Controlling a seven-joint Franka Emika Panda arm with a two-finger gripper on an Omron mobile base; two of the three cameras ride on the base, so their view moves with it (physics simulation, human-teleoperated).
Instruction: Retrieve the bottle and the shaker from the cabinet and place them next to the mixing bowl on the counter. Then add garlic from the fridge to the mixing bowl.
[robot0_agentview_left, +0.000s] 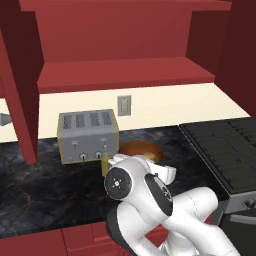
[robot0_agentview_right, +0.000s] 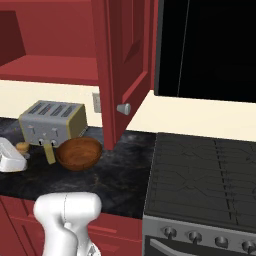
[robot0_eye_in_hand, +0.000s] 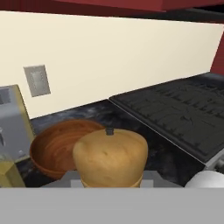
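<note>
Currently the gripper (robot0_eye_in_hand: 109, 183) is holding the shaker (robot0_eye_in_hand: 109, 154) close in front of the hand camera. The jaws are standing part-way closed against the shaker's lower sides; the fingertips themselves are hiding behind its body. The shaker is a squat tan wooden piece. Its long axis is running upright, and the small dark knob on its top is pointing up toward the underside of the cabinet. In the right base view it is showing as a small tan lump (robot0_agentview_right: 22, 146) at the tip of the white hand, just above the counter (robot0_agentview_right: 120, 185) and to the left of the bottle.

The bottle (robot0_agentview_right: 49, 151), pale yellow, is standing on the counter just beside the mixing bowl (robot0_agentview_right: 78, 152), on its left, with its neck leaning slightly. In the hand view its corner (robot0_eye_in_hand: 8, 175) is showing at the lower left edge.

The wooden mixing bowl is sitting mouth-up just beyond the shaker, near the front of the toaster (robot0_agentview_right: 52, 122). To the right, the stove (robot0_agentview_right: 205, 175) is lying well apart from the bowl.

Farther back, a wall outlet (robot0_agentview_left: 124, 105) is sitting on the cream backsplash, and the red cabinet (robot0_agentview_left: 125, 72) is hanging above with its door (robot0_agentview_right: 125, 65) standing open.
</note>
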